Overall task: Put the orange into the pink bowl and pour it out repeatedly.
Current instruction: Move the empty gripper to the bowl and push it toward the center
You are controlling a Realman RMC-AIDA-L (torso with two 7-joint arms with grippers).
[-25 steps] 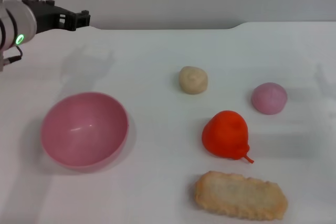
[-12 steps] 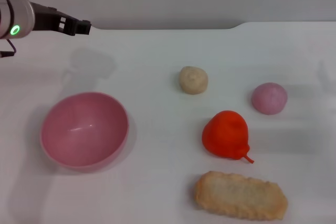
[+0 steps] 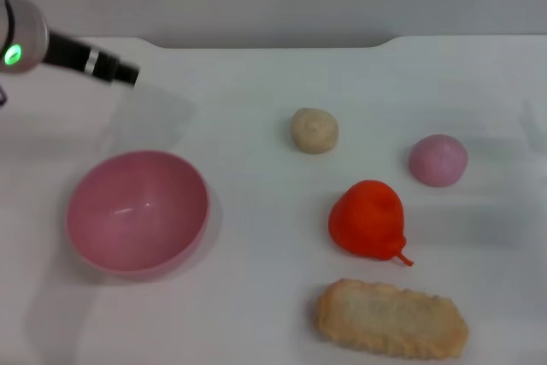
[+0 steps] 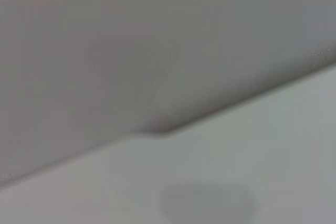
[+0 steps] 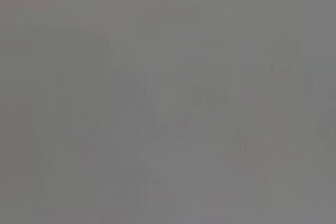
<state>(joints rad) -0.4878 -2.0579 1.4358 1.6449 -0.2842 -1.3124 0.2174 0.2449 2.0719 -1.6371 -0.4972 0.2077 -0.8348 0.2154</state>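
Five things are seen on the white table [image 3: 256, 83] in the head view: the bowl [image 3: 137, 211], the orange [image 3: 367, 218], a beige ball [image 3: 314, 130], a pink ball [image 3: 438, 160] and a breaded patty [image 3: 393, 318]. The left gripper [image 3: 126, 74] is held up at the far left, above the table and beyond the bowl, with its dark tip turned toward the middle of the table. Whether its fingers are spread or closed cannot be told; nothing is seen held in them. The bowl is stood upright, mouth up, nearer the robot than the gripper's tip and well apart from it. Nothing is seen inside the bowl. The orange is laid on the table well to the right of the tip and nearer the robot, with its stem nub pointed toward the near right. It is placed between the pink ball, farther off to its right, and the patty, just nearer the robot. The beige ball is set beyond the orange, near the table's middle. Only the table's far edge and a grey wall are shown by the left wrist view. Nothing can be made out in the right wrist view, and the right gripper is not seen.
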